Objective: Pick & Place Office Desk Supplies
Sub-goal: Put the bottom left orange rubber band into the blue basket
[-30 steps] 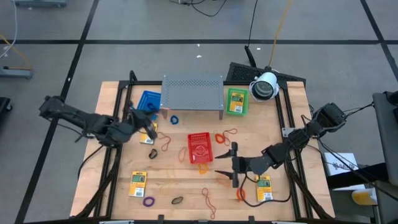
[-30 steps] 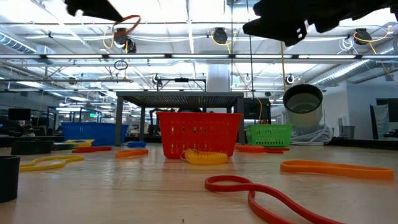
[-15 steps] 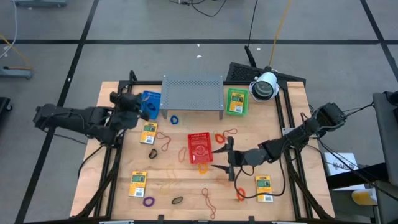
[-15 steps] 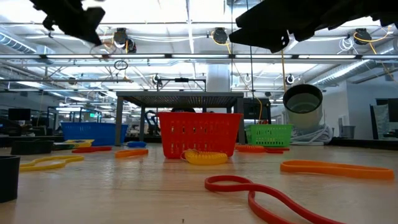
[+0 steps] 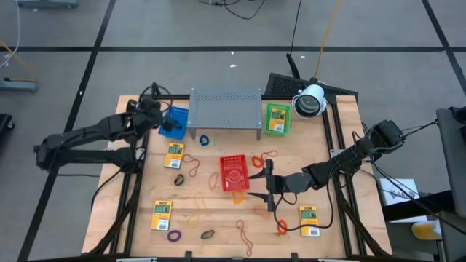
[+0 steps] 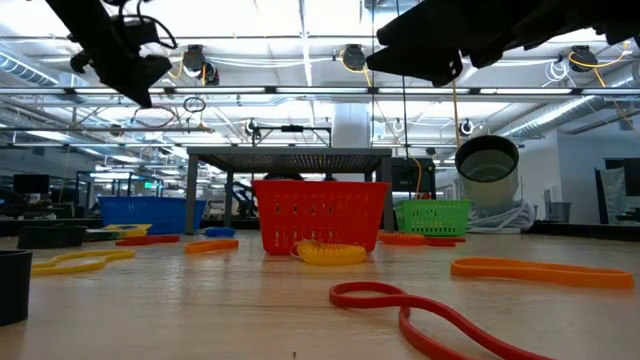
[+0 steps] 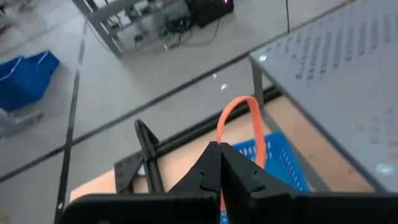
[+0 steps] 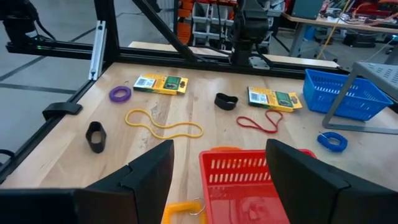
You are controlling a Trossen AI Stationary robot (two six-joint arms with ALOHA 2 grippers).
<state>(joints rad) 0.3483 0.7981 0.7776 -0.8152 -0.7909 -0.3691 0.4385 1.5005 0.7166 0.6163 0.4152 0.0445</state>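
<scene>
My left gripper [image 5: 168, 125] hangs over the blue basket [image 5: 175, 118] at the far left, shut on an orange rubber band [image 7: 240, 122]. My right gripper [image 5: 263, 189] stands open just right of the red basket [image 5: 234, 172], above the table; the basket's rim [image 8: 239, 158] shows between its fingers. Yellow-and-green packets [image 5: 175, 155] [image 5: 162, 215] [image 5: 309, 220] lie flat on the wood. Loose bands lie scattered: a red one [image 8: 258, 123], a tan one [image 8: 163, 126], a purple one [image 8: 120, 94], a blue one [image 5: 204, 139]. My left gripper pinches one end of the orange band's loop [image 7: 219, 133] between its two shut fingers [image 7: 202, 171]. The fingers slant downward toward the far side. The rest of the loop sticks out past the fingertips, lifted clear above the blue basket.
The grey perforated rack [image 5: 226, 108] stands at the far middle, right beside the blue basket. A green basket [image 5: 276, 118] sits to the rack's right, with a white camera [image 5: 309, 100] beyond it. Black frame rails [image 5: 138, 175] run along both table sides.
My left gripper has swung from above the packet near the left rail toward the far edge, ending over the blue basket, still shut on the orange band. My right gripper has shifted slightly left toward the red basket and stayed open.
</scene>
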